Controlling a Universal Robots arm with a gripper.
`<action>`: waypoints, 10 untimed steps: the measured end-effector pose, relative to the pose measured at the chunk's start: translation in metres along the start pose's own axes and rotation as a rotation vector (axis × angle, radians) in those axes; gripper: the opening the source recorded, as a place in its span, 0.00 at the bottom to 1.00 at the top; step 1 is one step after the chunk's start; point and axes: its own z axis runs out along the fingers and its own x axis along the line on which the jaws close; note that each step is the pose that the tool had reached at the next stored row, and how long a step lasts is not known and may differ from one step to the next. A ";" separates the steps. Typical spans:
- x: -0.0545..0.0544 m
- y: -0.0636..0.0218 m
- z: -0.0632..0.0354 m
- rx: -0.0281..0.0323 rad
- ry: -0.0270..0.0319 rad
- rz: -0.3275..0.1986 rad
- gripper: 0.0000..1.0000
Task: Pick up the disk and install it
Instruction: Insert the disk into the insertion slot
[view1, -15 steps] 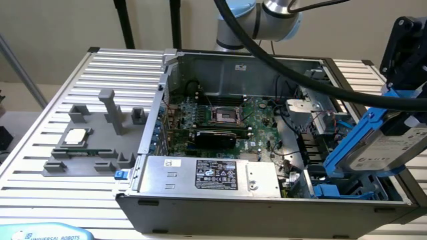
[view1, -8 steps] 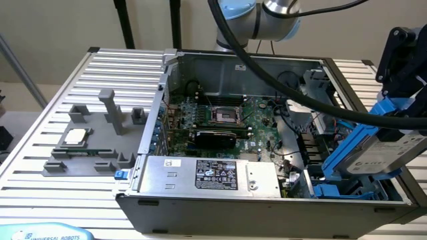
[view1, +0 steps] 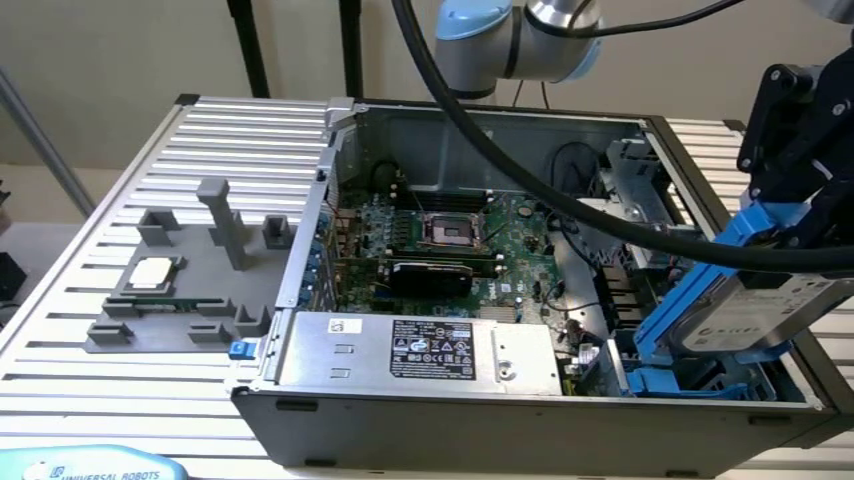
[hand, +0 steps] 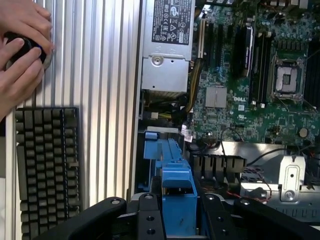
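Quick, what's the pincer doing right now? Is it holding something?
Pincer: closed on the disk, held tilted over the open computer case.
Person's hand: wrapped around a round black knob.

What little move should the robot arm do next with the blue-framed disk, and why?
Probably ease it down a little, levelling it. The gripper holds the disk tilted over the blue drive bay at the exterior view's right end of the open computer case, so the disk isn't seated yet.
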 end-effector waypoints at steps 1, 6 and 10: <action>0.000 0.0006 0.0009 0.0000 0.0001 0.001 0.33; -0.001 0.0017 0.0048 0.0002 0.0000 0.004 0.33; -0.004 0.0017 0.0062 0.0003 0.0000 0.006 0.33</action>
